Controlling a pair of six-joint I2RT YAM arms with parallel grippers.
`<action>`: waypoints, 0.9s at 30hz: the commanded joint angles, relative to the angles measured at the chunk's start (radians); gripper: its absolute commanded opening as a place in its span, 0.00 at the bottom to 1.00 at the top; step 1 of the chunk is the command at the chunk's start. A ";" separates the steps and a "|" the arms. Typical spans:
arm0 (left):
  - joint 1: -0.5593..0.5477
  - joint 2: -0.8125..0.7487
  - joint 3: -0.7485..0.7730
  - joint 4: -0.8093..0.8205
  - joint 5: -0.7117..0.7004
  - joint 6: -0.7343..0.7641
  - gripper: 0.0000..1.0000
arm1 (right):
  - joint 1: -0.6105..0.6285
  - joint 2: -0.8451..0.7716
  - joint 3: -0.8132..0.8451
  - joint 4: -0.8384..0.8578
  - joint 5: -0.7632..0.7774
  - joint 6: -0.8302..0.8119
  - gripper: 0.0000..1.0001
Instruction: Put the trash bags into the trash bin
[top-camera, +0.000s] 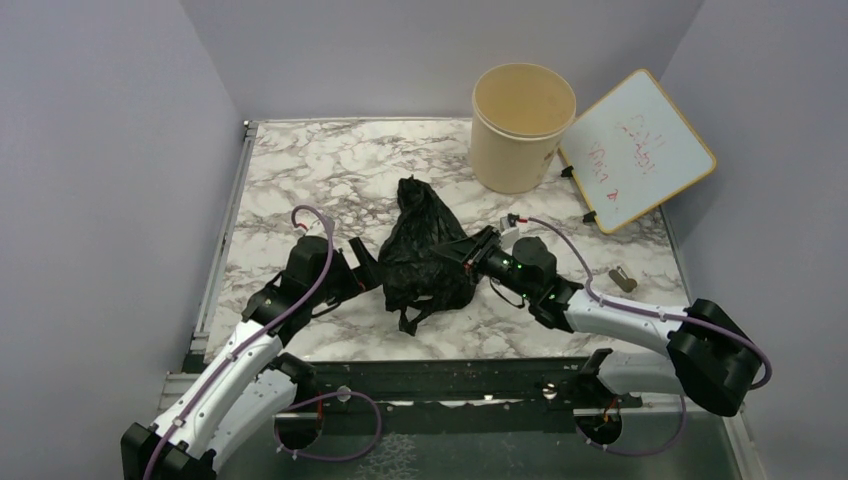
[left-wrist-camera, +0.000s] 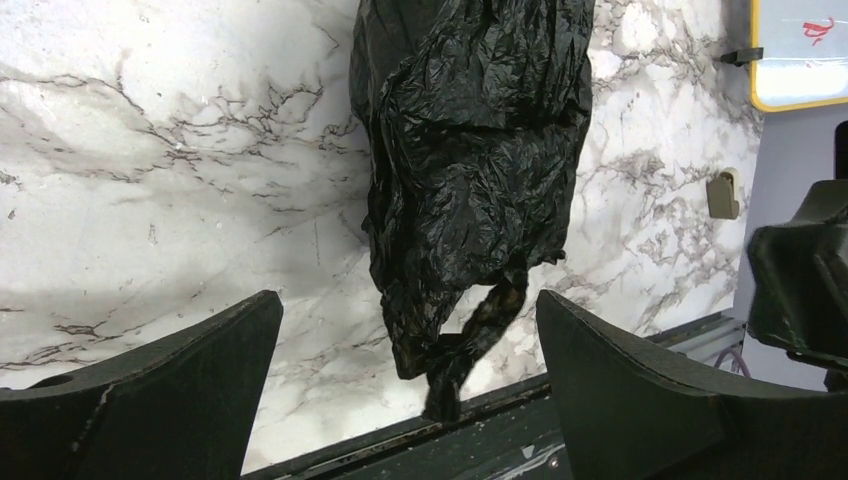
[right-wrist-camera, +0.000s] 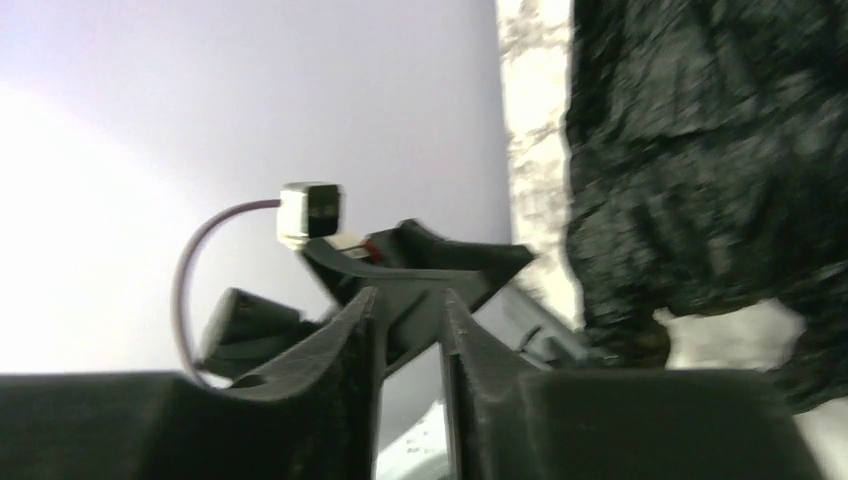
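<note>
1. White marble-patterned table top (top-camera: 300, 170), filling the middle of the overhead view.
2. White-faced board with yellow frame (top-camera: 640, 150), upper right, tilted, red scribble on it.
3. Round beige plastic trash bin (top-camera: 510, 160), upright at upper centre-right, just left of the board.
4. Crinkled glossy black trash bag (top-camera: 425, 255), lying on the marble at frame centre, outside the bin and well apart from it.
5. Left gripper (left-wrist-camera: 405, 300), left of the bag: fingers spread wide, holding nothing.
6. Right gripper (right-wrist-camera: 410, 310), at the bag's right edge: fingers almost together, the slit between them bare.
7. Small tan clip (top-camera: 622, 279), right.
</note>
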 joint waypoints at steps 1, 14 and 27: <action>0.001 -0.016 -0.015 0.007 0.020 -0.006 0.99 | -0.006 0.011 0.000 0.150 -0.052 0.316 0.37; 0.001 -0.043 -0.029 0.009 0.020 -0.006 0.99 | -0.027 0.049 -0.063 0.553 -0.105 0.441 0.41; 0.002 -0.045 -0.097 0.020 0.026 -0.032 0.99 | -0.072 0.089 -0.102 0.571 -0.149 0.327 0.65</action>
